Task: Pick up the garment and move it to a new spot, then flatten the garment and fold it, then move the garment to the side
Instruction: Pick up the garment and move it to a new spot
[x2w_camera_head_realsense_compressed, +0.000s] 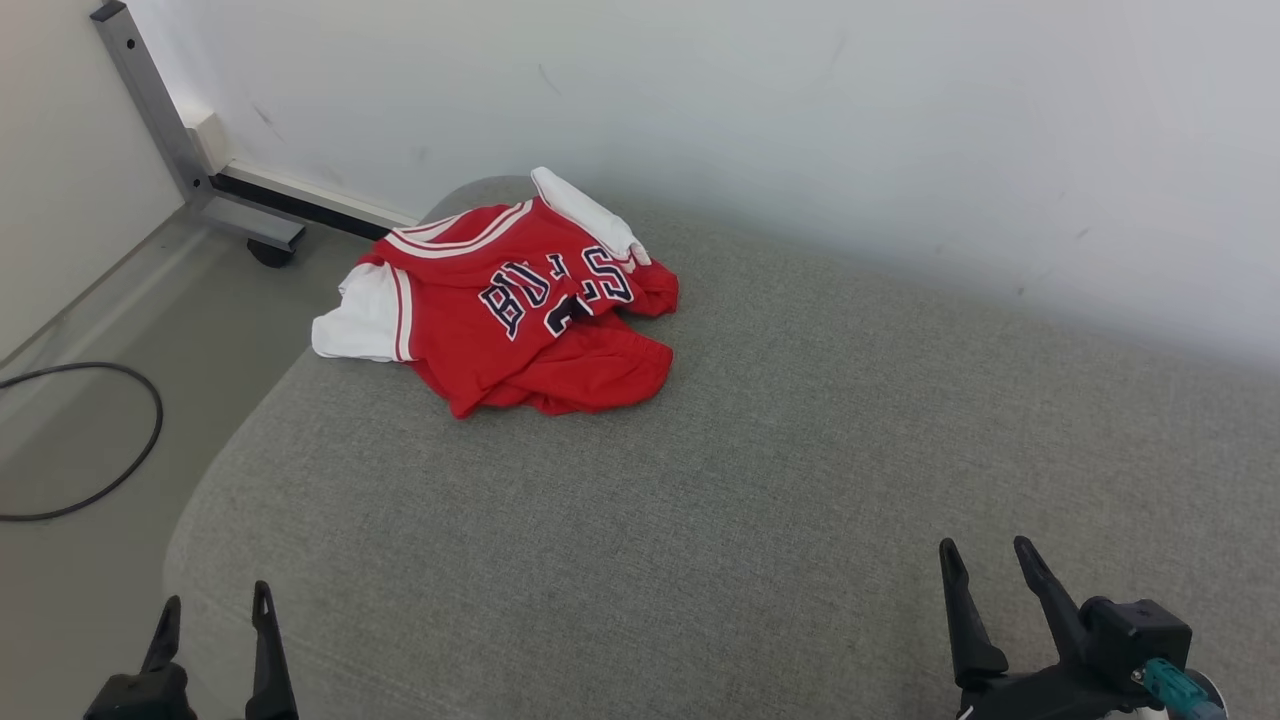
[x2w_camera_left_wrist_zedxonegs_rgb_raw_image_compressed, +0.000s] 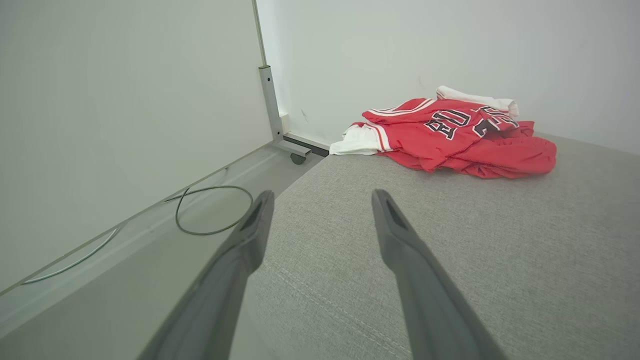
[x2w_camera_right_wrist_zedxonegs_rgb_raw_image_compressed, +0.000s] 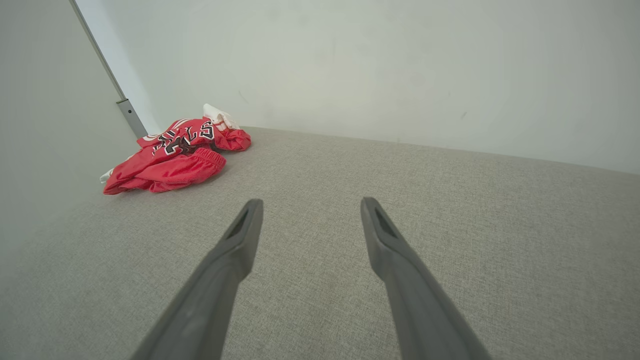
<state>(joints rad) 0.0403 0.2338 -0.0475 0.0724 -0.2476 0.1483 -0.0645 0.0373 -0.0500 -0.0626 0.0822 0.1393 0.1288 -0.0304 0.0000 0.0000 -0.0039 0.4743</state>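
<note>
Both my left gripper (x2w_camera_head_realsense_compressed: 212, 612) and right gripper (x2w_camera_head_realsense_compressed: 985, 562) gape empty; grabbing the crumpled garment (x2w_camera_head_realsense_compressed: 520, 305) near the cushion (x2w_camera_head_realsense_compressed: 760, 480) edge risks dropping it.

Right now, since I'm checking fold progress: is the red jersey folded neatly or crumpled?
Crumpled. The jersey lies bunched on the grey cushion, its lettering creased and one white sleeve sticking out.
</note>
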